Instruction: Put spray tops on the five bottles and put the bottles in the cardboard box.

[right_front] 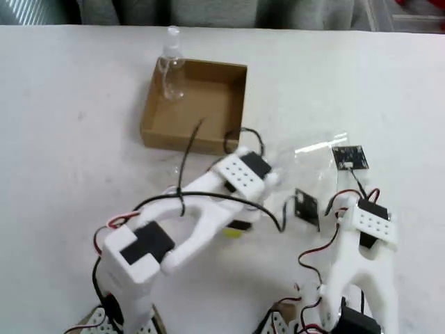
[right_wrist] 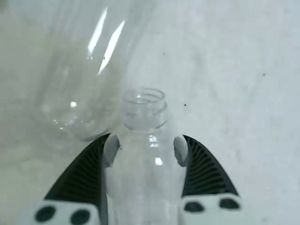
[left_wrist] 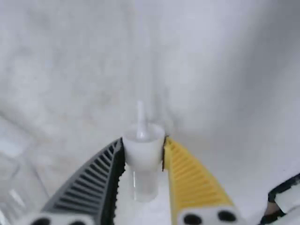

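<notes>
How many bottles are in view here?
3. One bottle stands in the cardboard box, at a far corner; an open bottle sits in the right gripper; another bottle lies just beyond it. The arms may hide more.

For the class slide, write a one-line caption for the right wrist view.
Right gripper holds an open-necked clear bottle, a second clear bottle close by on the white table.
</notes>
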{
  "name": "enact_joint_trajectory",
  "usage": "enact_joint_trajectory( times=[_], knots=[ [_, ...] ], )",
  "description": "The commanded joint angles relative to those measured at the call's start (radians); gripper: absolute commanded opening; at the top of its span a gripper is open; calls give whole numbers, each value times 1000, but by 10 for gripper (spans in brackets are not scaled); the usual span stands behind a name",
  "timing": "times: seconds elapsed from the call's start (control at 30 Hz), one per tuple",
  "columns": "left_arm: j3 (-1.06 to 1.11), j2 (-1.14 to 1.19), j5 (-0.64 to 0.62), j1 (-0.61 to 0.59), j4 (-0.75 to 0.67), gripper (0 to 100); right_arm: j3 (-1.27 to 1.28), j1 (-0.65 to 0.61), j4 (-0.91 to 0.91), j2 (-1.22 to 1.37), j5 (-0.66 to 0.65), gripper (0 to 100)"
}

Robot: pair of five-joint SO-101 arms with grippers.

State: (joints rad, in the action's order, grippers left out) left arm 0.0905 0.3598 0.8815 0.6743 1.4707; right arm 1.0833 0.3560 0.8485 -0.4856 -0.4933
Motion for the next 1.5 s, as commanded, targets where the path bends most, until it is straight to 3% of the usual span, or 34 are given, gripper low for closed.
enact_joint_trajectory(
  times=[0.0,0.33,0.67,0.8,0.97,1.23,1.47],
  knots=[
    [77,-110,64,-101,25,27,-15,4,-18,-24,-2,17],
    [393,-424,114,-269,-71,27,-15,1,-18,-24,-2,17],
    [559,-731,129,-490,-69,31,-14,-1,-18,-22,-2,17],
    [591,-835,278,-615,-69,31,-12,-1,-18,-22,-2,17],
    [586,-877,344,-754,-83,31,-6,-1,-18,-24,-2,17],
    [651,-877,351,-892,-264,31,-5,-1,-18,-24,-2,17],
    [756,-875,353,-932,-423,32,-5,-1,-16,-24,-2,17]
  ],
)
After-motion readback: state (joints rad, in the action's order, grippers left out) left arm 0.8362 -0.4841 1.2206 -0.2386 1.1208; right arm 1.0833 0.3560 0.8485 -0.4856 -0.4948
